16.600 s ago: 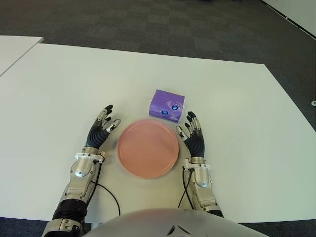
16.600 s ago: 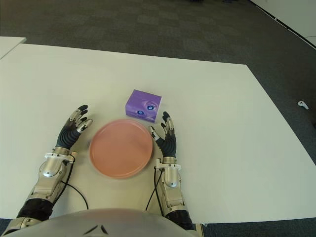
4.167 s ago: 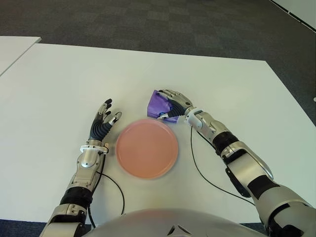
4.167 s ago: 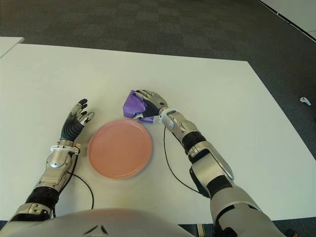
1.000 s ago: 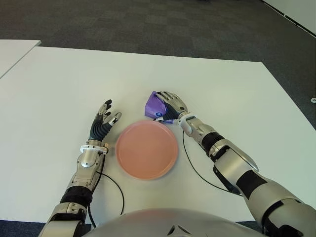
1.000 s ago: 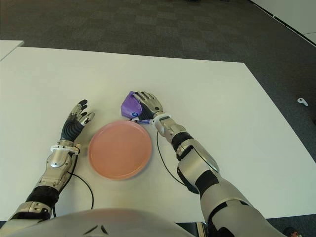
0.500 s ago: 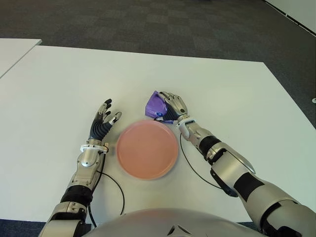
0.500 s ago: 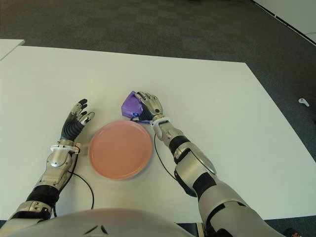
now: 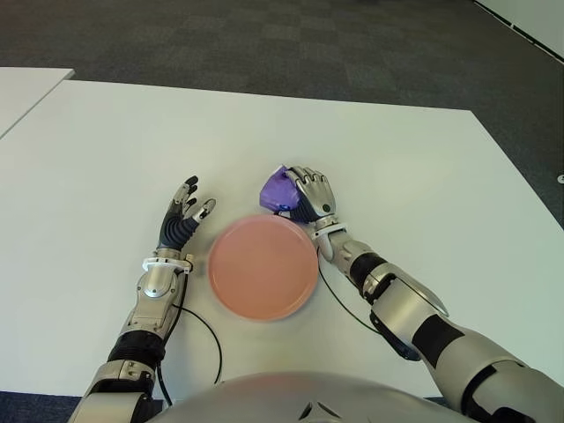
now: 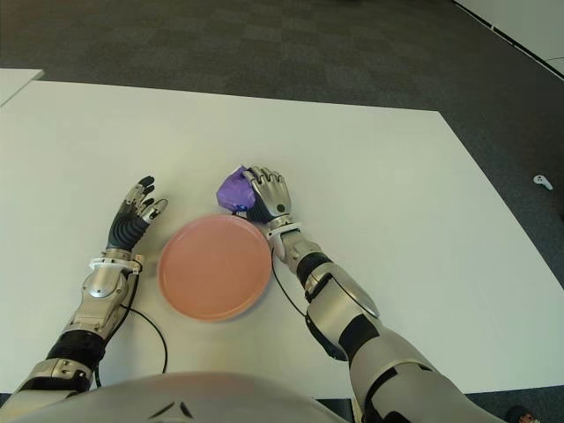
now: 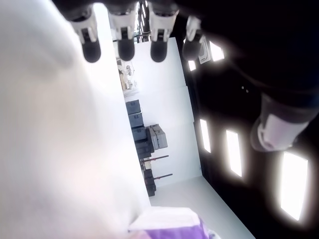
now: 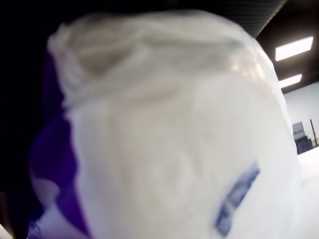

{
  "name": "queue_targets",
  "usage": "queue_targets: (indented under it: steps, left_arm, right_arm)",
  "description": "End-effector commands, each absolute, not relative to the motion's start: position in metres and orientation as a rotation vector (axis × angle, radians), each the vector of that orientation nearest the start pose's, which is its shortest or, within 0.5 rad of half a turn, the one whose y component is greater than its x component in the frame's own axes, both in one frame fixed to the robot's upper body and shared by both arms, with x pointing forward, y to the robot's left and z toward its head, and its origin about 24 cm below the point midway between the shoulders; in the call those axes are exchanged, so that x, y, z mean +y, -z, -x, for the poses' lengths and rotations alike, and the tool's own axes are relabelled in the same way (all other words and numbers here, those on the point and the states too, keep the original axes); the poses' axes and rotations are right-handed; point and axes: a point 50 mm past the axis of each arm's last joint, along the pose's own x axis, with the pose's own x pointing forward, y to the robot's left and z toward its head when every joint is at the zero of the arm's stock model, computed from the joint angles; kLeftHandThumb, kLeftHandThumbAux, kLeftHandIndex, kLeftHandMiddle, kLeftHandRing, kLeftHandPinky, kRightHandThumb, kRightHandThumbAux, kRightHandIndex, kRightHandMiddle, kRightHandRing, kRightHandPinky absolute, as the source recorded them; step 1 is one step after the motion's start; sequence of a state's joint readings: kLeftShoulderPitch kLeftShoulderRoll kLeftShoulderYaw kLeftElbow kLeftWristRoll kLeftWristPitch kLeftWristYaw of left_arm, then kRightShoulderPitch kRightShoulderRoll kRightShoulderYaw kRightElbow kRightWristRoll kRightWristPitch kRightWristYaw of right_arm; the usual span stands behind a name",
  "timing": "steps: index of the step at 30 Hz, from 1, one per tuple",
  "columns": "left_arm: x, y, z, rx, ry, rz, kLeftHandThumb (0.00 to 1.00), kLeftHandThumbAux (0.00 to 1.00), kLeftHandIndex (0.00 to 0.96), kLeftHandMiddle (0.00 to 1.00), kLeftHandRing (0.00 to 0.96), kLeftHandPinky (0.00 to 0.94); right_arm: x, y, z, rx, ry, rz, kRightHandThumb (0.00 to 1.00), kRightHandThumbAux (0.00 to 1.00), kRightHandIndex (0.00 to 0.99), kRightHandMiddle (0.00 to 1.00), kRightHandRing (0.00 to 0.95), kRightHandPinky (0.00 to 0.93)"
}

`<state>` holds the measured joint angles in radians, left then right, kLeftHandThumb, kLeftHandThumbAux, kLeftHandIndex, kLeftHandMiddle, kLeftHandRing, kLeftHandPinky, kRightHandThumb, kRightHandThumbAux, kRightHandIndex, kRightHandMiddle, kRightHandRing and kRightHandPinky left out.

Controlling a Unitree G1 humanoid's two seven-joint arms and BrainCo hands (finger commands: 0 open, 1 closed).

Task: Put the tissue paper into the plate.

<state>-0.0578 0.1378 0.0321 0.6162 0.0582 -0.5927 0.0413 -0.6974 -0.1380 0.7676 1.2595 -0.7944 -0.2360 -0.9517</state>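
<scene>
The purple tissue pack is held in my right hand, just beyond the far right rim of the pink plate. The fingers are wrapped over the pack, which is tilted and lifted a little off the white table. Up close in the right wrist view, the pack shows white and purple and fills the picture. My left hand shows left of the plate with its fingers spread and nothing in it. The plate holds nothing.
The white table reaches far to the right and back. A second white table's corner shows at the far left. Dark carpet lies beyond the table's far edge.
My right hand has turned and reached forward to the tissue pack, which is now tilted in its grip beside the plate's rim. The left hand has not moved.
</scene>
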Motion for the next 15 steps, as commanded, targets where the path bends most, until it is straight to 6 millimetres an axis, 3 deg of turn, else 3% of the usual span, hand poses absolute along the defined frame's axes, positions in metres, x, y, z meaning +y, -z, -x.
queue_targets:
  steps: [1, 15]
  left_arm:
    - [0.1905, 0.0622, -0.2003, 0.167, -0.042, -0.180, 0.000, 0.503, 0.000, 0.000, 0.000, 0.000]
    - [0.1905, 0.0633, -0.2012, 0.170, -0.040, -0.182, 0.000, 0.493, 0.000, 0.000, 0.000, 0.000]
  right_arm:
    - [-0.1159, 0.0611, -0.2691, -0.298, -0.295, 1.473, 0.753, 0.705, 0.442, 0.871, 0.871, 0.870]
    - [-0.1130, 0.0581, -0.2703, -0.311, -0.276, 1.424, 0.752, 0.706, 0.441, 0.885, 0.879, 0.871]
